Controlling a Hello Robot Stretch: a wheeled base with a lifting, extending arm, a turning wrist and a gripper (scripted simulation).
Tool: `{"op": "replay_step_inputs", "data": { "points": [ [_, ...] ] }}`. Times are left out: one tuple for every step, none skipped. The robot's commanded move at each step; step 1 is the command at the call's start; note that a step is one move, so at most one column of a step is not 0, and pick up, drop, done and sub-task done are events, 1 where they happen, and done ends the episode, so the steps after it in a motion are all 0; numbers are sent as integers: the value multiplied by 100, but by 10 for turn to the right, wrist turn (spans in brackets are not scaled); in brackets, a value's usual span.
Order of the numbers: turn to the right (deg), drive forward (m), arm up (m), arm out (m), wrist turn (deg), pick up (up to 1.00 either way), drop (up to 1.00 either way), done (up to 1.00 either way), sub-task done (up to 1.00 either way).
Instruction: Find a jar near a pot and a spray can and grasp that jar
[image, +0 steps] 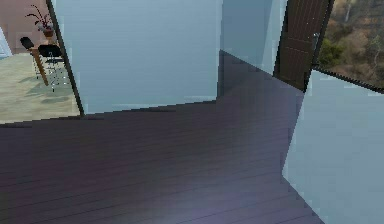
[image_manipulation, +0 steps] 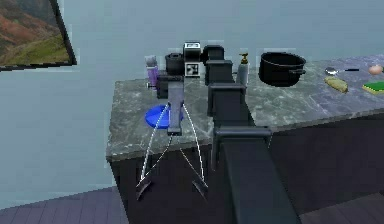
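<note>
1. Two thin fingers (image_manipulation: 143, 186) with dark tips, splayed downward from the gripper (image_manipulation: 173, 186). They show against the dark front of a counter. They are spread wide open, with nothing between them.
2. Grey gripper body, seen above the counter's near edge, just right of a flat round blue plate (image_manipulation: 152, 118). Contact with the plate cannot be told.
3. Dark square-section arm (image_manipulation: 240, 165), rising from the arm side view's bottom edge. Two small white marker squares (image_manipulation: 192, 47) stand at its far end.
4. Mottled grey stone countertop (image_manipulation: 290, 100) on a dark base.
5. Slim lilac can with a pale grey top (image_manipulation: 152, 72), probably the spray can, upright toward the countertop's far left, behind the blue plate.
6. Slim pale bottle with a dark cap (image_manipulation: 242, 70), upright, to the right of the can.
7. Wide black pot with side handles (image_manipulation: 281, 68), just right of the bottle.
8. Yellow oblong item (image_manipulation: 337, 85) and flat green item (image_manipulation: 374, 87), at the countertop's right end; both too small to identify.
9. Forward view: dark plank floor (image: 150, 160), pale blue wall (image: 140, 50), dark brown door (image: 300, 40).
10. Forward view's left: wooden table with black chairs (image: 45, 55) and a potted plant (image: 42, 20).
</note>
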Motion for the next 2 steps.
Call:
{"op": "replay_step_inputs", "data": {
  "points": [
    [0,0,0,0,450,0,0,0,0],
    [0,0,0,0,450,0,0,0,0]
  ]
}}
